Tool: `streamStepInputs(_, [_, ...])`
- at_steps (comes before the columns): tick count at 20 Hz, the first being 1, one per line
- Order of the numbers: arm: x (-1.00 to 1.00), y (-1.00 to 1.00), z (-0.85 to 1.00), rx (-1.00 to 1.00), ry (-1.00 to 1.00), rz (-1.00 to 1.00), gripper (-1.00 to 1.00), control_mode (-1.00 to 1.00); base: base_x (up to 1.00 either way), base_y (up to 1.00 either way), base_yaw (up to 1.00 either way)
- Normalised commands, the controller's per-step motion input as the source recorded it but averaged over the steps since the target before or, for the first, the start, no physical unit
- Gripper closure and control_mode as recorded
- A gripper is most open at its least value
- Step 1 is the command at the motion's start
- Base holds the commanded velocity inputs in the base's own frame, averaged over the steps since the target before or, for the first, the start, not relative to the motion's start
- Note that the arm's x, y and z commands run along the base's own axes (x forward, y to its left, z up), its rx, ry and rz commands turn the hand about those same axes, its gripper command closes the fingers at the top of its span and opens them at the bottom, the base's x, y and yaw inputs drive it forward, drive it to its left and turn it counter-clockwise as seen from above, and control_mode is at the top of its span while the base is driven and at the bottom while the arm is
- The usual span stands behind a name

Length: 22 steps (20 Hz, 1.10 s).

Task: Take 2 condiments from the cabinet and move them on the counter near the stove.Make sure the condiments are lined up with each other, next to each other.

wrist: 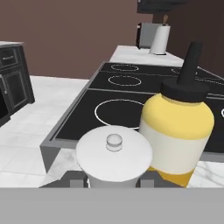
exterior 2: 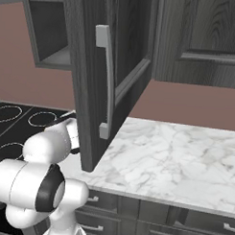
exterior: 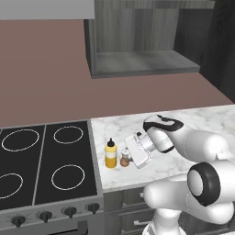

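Left base view: my gripper is low over the counter, fingers clamped on the brown shaker, which stands upright on the marble. The yellow squeeze bottle stands upright just beyond the gripper on its stove side, right next to the shaker, close to touching; can't tell if they meet. The stove lies further that way, past the bottle. The cabinet hangs well above the gripper, open front, shelf bare.

Right base view: an open cabinet door with a grey handle blocks the end of the arm; the hand is behind it, so I can't tell the grip from here. Counter marble runs off to the side away from the stove.

Hand view: the shaker's white top sits right at the fingertips, between them. The bottle is touching or nearly touching it on one side, dark nozzle up. Black cooktop rings are behind both.
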Motion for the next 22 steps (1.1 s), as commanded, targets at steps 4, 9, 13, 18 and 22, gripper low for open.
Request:
streamStepInputs(4, [0.00, 0.03, -0.01, 0.00, -0.01, 0.00, 1.00, -1.00, 0.00, 0.00, 0.00])
streamStepInputs(9, [0.02, 0.03, 0.00, 0.00, -0.01, 0.00, 1.00, -1.00, 0.00, 0.00, 0.00])
streamStepInputs(13, [0.06, 0.03, -0.01, 0.00, -0.01, 0.00, 1.00, -1.00, 0.00, 0.00, 0.00])
streamStepInputs(18, [0.06, 0.05, -0.04, 0.00, -0.01, 0.00, 1.00, -1.00, 0.00, 0.00, 0.00])
streamStepInputs(22, [0.05, 0.05, -0.05, 0.00, -0.01, 0.00, 1.00, -1.00, 0.00, 0.00, 0.00])
